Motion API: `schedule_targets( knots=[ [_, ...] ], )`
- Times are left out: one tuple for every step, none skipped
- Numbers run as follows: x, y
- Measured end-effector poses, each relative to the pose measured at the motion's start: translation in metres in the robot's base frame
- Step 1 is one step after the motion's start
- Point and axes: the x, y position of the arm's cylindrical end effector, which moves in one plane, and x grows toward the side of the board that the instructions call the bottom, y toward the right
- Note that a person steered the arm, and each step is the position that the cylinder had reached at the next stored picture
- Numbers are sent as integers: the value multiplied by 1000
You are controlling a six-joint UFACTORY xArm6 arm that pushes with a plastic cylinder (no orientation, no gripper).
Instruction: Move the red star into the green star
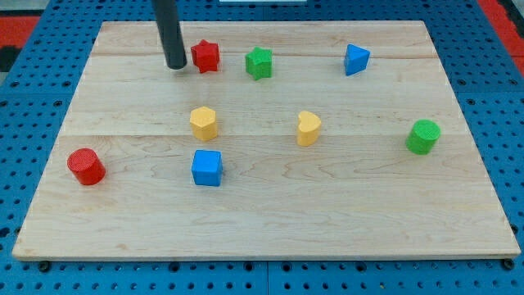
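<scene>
The red star (205, 56) lies near the view's top, left of centre, on the wooden board (262, 221). The green star (259, 62) sits just to its right, a small gap apart. My tip (175, 65) stands on the board just left of the red star, close to it; I cannot tell if it touches. The dark rod rises from the tip out of the view's top.
A yellow hexagon block (203, 123) and a yellow heart (308, 128) lie mid-board. A blue cube (206, 167) is below the hexagon. A red cylinder (85, 166) is at the left, a green cylinder (423, 136) at the right, a blue triangle (355, 59) at top right.
</scene>
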Motion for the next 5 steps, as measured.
schedule_targets(
  knots=[
    [-7, -8],
    [-20, -9],
    [-34, -6],
    [-44, 17],
    [-45, 41]
  ],
)
